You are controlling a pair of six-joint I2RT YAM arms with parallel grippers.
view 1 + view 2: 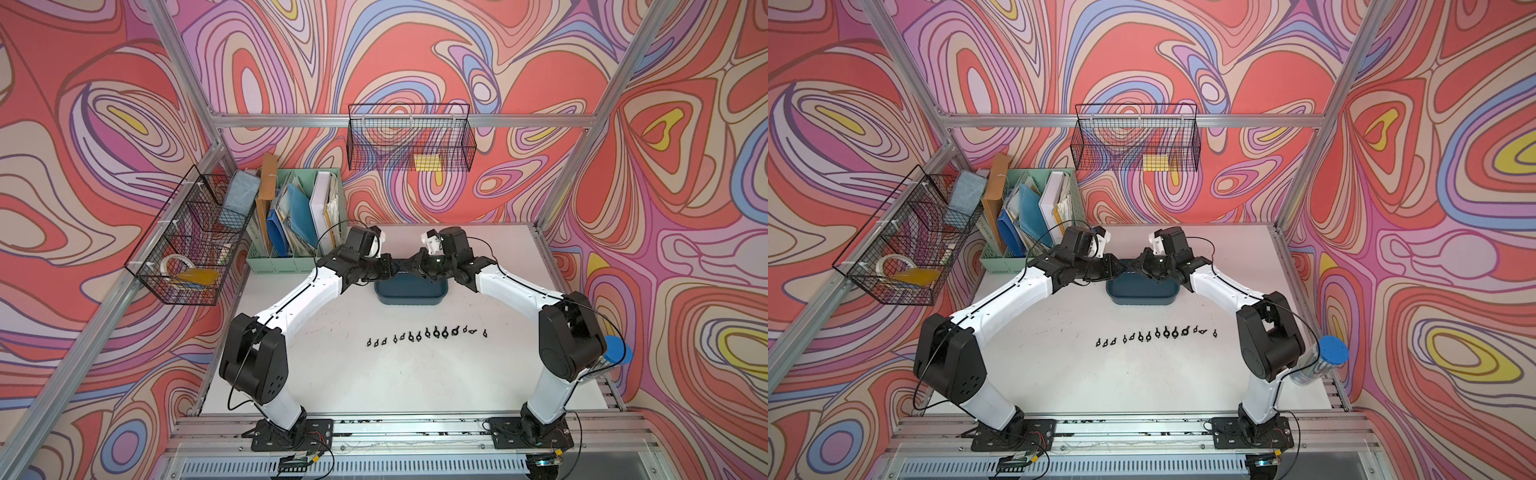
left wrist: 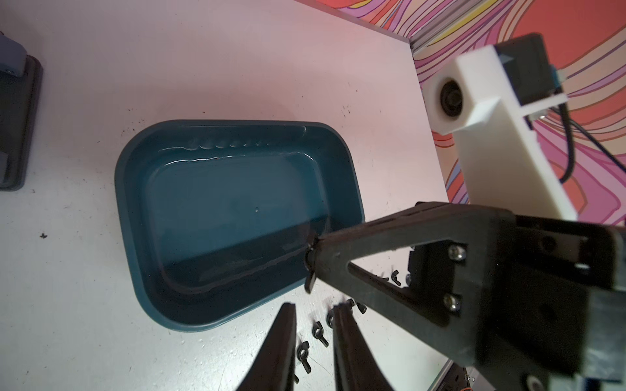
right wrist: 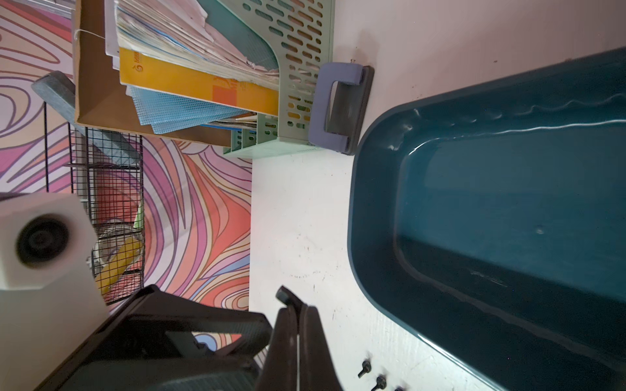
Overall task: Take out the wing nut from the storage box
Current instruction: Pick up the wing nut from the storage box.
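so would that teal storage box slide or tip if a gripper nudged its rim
Probably slide: the storage box is shallow and wide, flat on the smooth table. Likely light, since it looks empty in both wrist views. Its glossy walls may be slippery to pinch.

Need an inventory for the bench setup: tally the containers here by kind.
Wire baskets: 2
File organiser: 1
Storage box: 1
Jar: 1
Total: 5

storage box (image 1: pixel 411 296) open-topped, nut row (image 1: pixel 437 332) nearby
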